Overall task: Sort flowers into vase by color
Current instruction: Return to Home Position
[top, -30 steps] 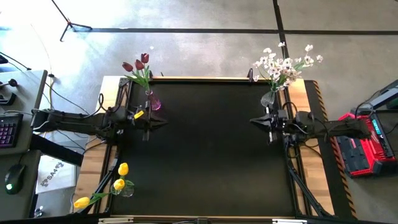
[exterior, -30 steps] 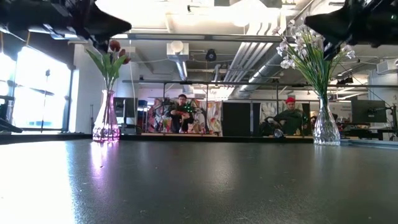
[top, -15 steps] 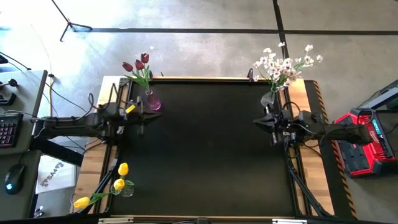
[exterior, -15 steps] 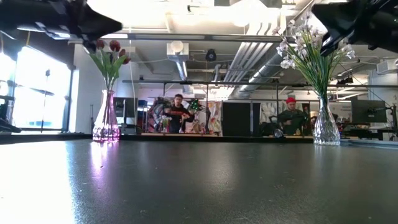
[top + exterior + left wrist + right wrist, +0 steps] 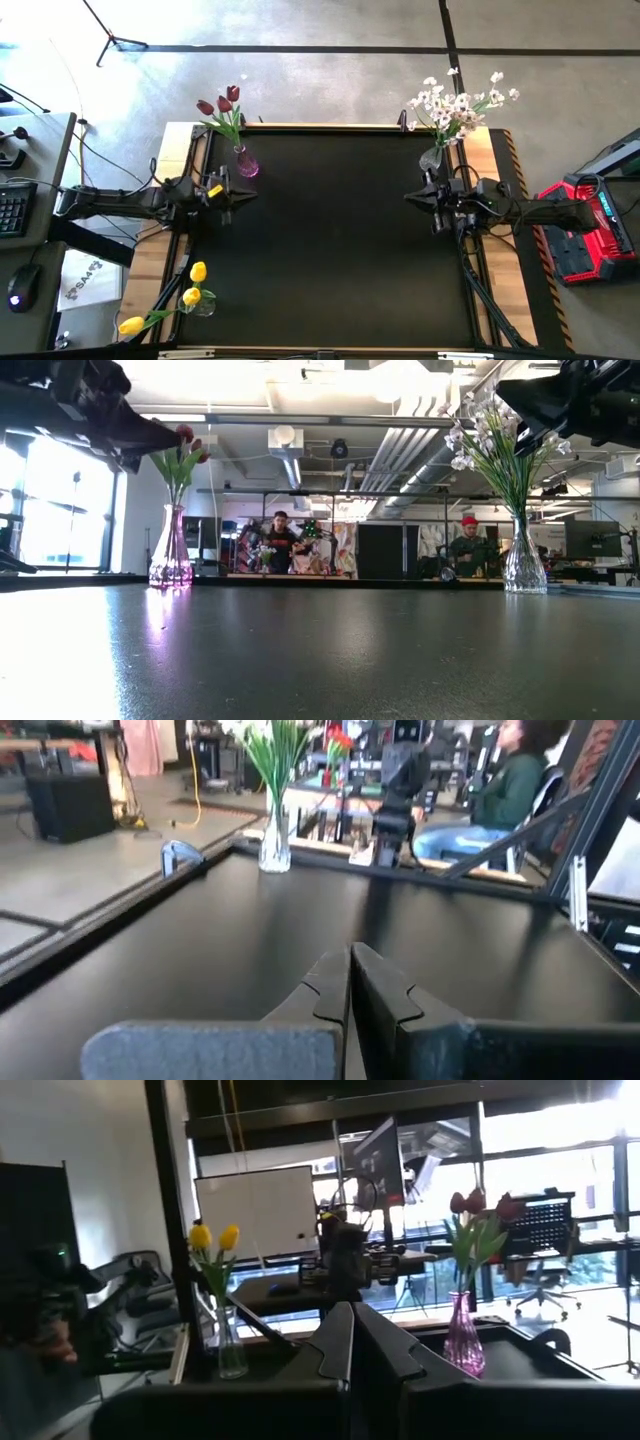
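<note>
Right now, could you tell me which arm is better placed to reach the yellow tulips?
Left, probably: the left gripper hangs on the yellow tulips' side; the right gripper is across the table.

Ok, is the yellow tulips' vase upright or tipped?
Upright: in the right wrist view the clear vase stands on its base, yellow tulips rising from its mouth.

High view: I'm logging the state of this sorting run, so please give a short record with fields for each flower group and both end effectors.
red tulips: in the pink vase, top left corner
white blossoms: in the top right clear vase
yellow tulips: in the bottom left clear vase
left end effector: shut, empty, near the left edge of the table
right end effector: shut, empty, near the table's right edge
</note>
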You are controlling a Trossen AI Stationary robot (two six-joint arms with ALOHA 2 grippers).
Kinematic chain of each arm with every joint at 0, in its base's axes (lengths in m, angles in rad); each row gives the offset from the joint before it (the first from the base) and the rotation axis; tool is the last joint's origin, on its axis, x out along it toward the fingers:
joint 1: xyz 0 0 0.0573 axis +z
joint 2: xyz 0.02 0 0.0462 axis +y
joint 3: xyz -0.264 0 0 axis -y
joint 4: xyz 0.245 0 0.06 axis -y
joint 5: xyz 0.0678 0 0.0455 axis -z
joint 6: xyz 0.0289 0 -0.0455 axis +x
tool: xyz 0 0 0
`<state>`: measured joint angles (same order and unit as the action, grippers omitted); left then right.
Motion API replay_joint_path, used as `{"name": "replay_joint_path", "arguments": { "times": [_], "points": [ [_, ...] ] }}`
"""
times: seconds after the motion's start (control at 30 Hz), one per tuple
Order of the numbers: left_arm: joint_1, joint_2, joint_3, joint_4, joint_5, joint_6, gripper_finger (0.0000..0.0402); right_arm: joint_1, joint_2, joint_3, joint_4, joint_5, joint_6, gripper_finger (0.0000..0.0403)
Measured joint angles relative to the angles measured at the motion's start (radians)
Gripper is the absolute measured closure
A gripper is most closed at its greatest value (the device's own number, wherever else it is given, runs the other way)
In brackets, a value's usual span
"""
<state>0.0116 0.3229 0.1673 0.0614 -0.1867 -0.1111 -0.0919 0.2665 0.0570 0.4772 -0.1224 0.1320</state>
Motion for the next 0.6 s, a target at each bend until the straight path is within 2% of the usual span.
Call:
{"name": "replay_joint_path", "arguments": {
  "times": [0.17,0.3,0.43,0.6],
  "points": [
    [0.0,-0.068,0.0,-0.008,0.002,0.019,0.0401,0.0,0.0,0.0,-0.004,-0.009,-0.014,0.0403],
    [0.0,-0.143,0.0,-0.097,0.019,0.018,0.0401,0.0,0.0,-0.006,-0.014,-0.009,-0.029,0.0403],
    [0.0,-0.22,0.0,-0.163,0.046,0.004,0.0401,0.0,0.0,-0.047,-0.001,-0.009,0.047,0.0403],
    [0.0,-0.322,0.002,-0.25,0.014,0.0,0.0401,0.003,-0.013,-0.047,0.006,-0.009,0.06,0.0403]
  ]
}}
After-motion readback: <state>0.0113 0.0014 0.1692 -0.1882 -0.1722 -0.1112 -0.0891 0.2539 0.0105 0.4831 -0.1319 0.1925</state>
